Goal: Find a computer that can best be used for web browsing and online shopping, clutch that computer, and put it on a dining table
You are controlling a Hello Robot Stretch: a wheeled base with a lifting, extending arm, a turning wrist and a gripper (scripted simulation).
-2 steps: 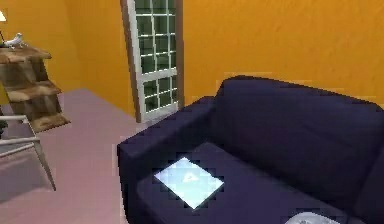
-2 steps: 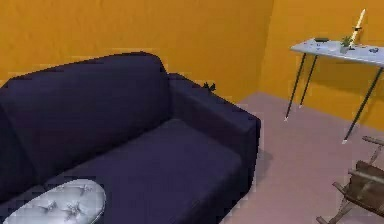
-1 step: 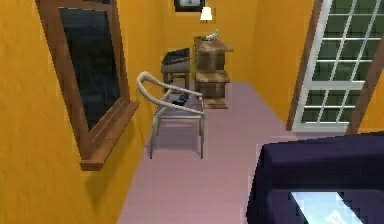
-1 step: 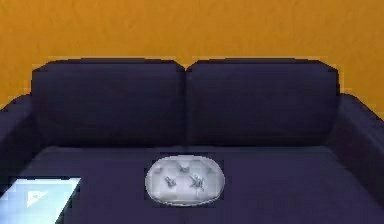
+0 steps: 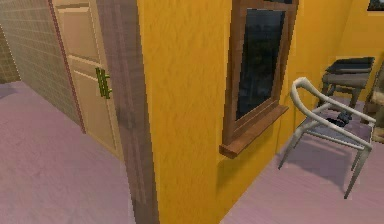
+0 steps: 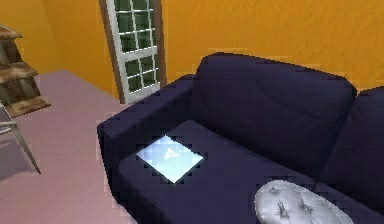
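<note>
A flat pale-blue slab (image 6: 170, 158) lies on the sofa (image 6: 265, 105), on the seat cushion just beside the sofa's armrest at the arm side view's left. From its thin rectangular shape it is judged to be the computer, a closed laptop or a tablet; which of the two cannot be told. A pale triangle mark is seen on its top face.

Handling, judged:
- The slab is taken as stiff, thin and fairly light.
- Its faces look smooth and are likely slippery.
- It would be fragile if a screen sits under that face.
- The sofa seat under it is soft and expected to give when pushed, so an edge could be got under.
- Hold is best taken across the thin thickness at a free edge, near the middle of a long side, so it hangs level. Corners are to be avoided, since tilt is expected there.

The claw's state cannot be told.

The sofa is dark navy, padded, matte fabric, with rounded arms and back. A round grey tufted cushion (image 6: 295, 205) lies on the sofa's seat, well apart from the slab. Behind the sofa an orange wall (image 6: 250, 30) and a white-framed paned door (image 6: 135, 45) are seen. Rough wooden shelves (image 6: 20, 72) stand beyond the sofa's armrest, well apart.
</note>
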